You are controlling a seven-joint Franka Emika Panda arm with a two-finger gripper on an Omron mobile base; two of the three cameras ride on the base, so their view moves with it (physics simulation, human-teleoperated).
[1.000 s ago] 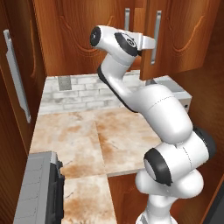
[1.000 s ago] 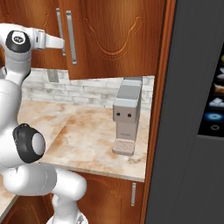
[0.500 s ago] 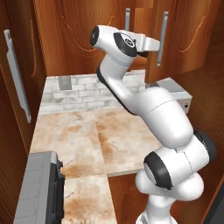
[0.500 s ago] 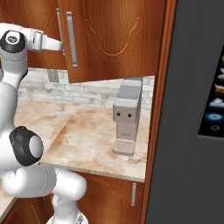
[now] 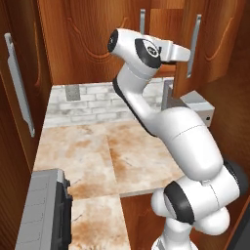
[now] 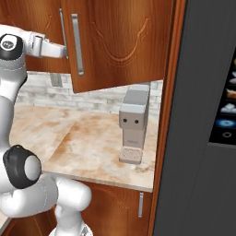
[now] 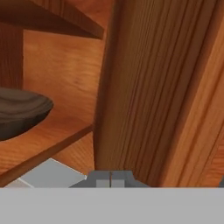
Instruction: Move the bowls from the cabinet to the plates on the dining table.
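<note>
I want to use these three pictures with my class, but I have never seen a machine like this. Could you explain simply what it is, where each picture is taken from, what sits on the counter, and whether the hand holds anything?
This is a computer-rendered kitchen. The white jointed thing is a robot arm on a base that can drive. Two pictures come from cameras on that base, one behind the arm to its left, one to its right. The third comes from a camera on the hand itself, looking along the gripper.

The arm reaches up to a reddish-brown wall cabinet, whose door stands partly open. The hand's picture shows the door's edge close up and, on the shelf inside, a dark brown bowl.

On the marbled counter stands a grey coffee machine; a grey appliance sits at the near left corner.

The gripper's two fingers are shut together and hold nothing.
</note>
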